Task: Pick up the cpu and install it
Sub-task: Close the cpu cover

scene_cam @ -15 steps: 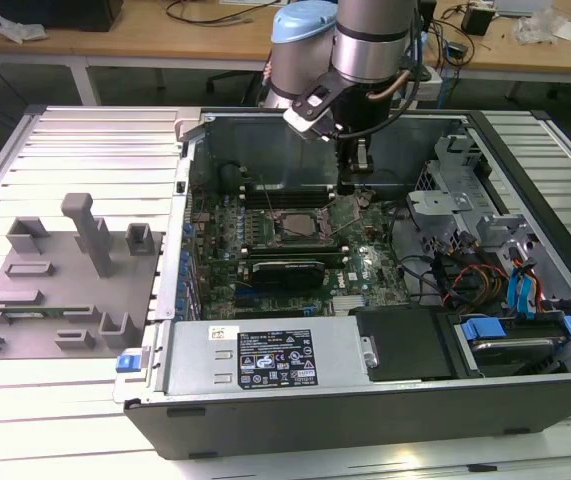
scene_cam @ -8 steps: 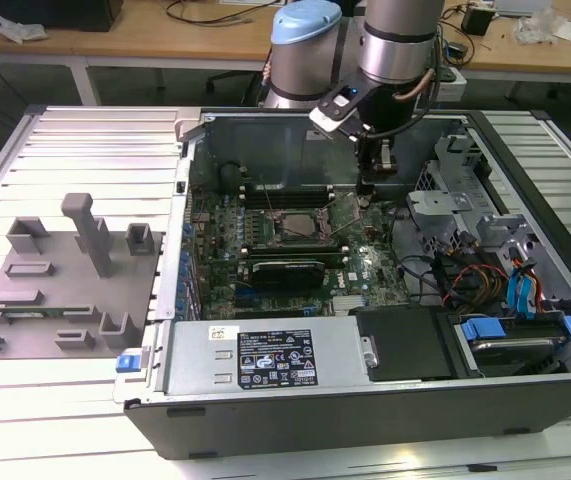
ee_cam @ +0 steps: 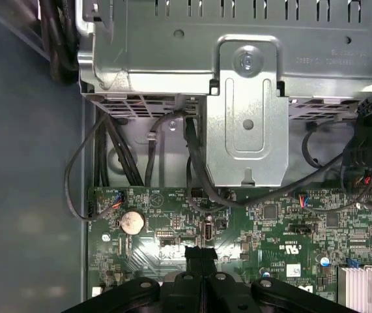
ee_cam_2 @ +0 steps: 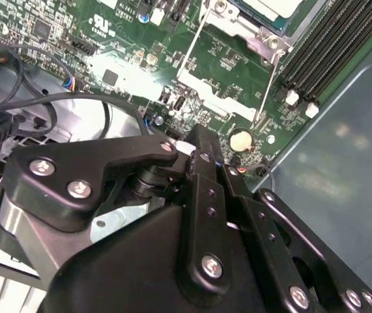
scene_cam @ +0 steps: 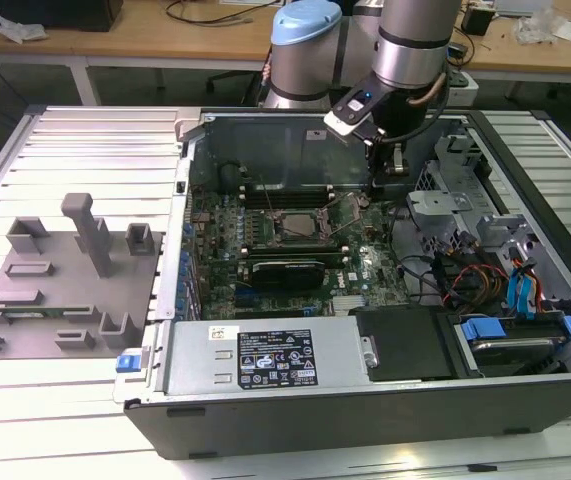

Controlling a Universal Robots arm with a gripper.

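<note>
Looking into the open computer case (scene_cam: 365,400) that lies on the slatted table (scene_cam: 65,420), we see the arm (scene_cam: 415,40) reaching down over the far corner of the motherboard (scene_cam: 265,250), on the exterior view's right of the socket (scene_cam: 295,224). The pincer (ee_cam: 202,253) hangs just above the green board with its two black fingers (ee_cam_2: 202,189) pressed together, and we see nothing between them. In both wrist views a round coin battery (ee_cam: 131,222) sits on the board near the fingertips. Beyond the board's edge, in the first wrist view, stands the metal drive cage (ee_cam: 247,111), with black cables (ee_cam: 192,163) looping down from under it onto the board.

The cpu (ee_cam_2: 273,8) is not in the pincer. In the second wrist view we find its silvery-white top lying inside the socket's metal frame, partly cut off by the picture's edge and apart from the fingertips. The long black memory slots (ee_cam_2: 316,52) run just beside that frame.

On the exterior view's left, right beside the case, grey fixture blocks (scene_cam: 65,270) stand on the table.
</note>
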